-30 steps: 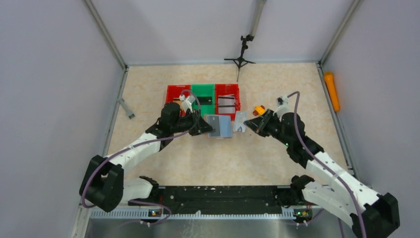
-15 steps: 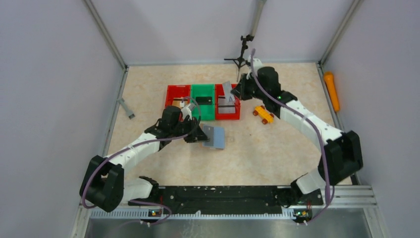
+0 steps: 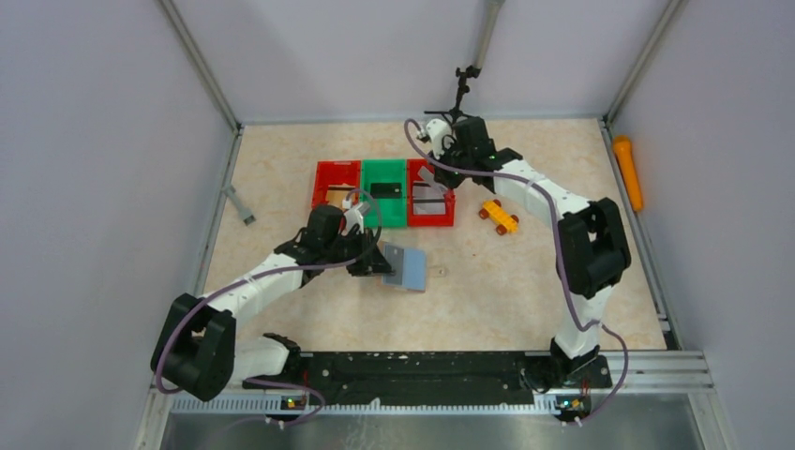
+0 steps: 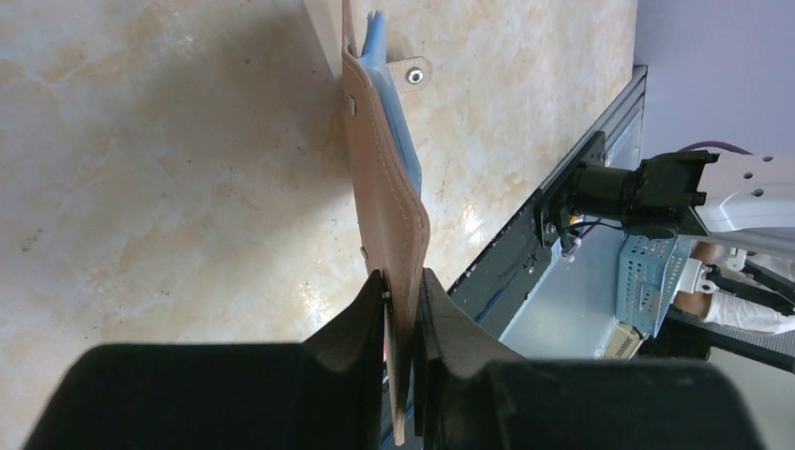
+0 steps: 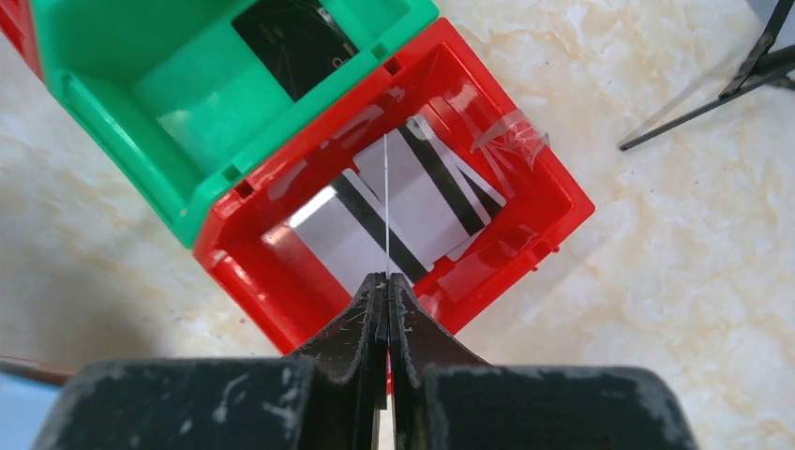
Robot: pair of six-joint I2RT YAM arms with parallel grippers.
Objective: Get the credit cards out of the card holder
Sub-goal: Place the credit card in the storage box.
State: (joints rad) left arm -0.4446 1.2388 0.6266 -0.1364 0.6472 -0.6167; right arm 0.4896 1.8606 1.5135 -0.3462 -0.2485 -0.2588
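Your right gripper (image 5: 387,286), clamped on a card (image 3: 427,176), hangs above the red bin (image 5: 548,155) near the worktop's far edge; I think release comes next. Left gripper (image 4: 401,300) pinches the card holder (image 4: 384,187).

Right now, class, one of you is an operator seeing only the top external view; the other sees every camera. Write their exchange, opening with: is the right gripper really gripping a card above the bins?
Observer: Yes, the right gripper is shut, pinching a thin card by one edge above the red bin.
Operator: What's inside that bin?
Observer: At least two striped cards, overlapping at angles.
Operator: And the left gripper?
Observer: It pinches the card holder by its tan edge; light blue plastic sleeves show inside.
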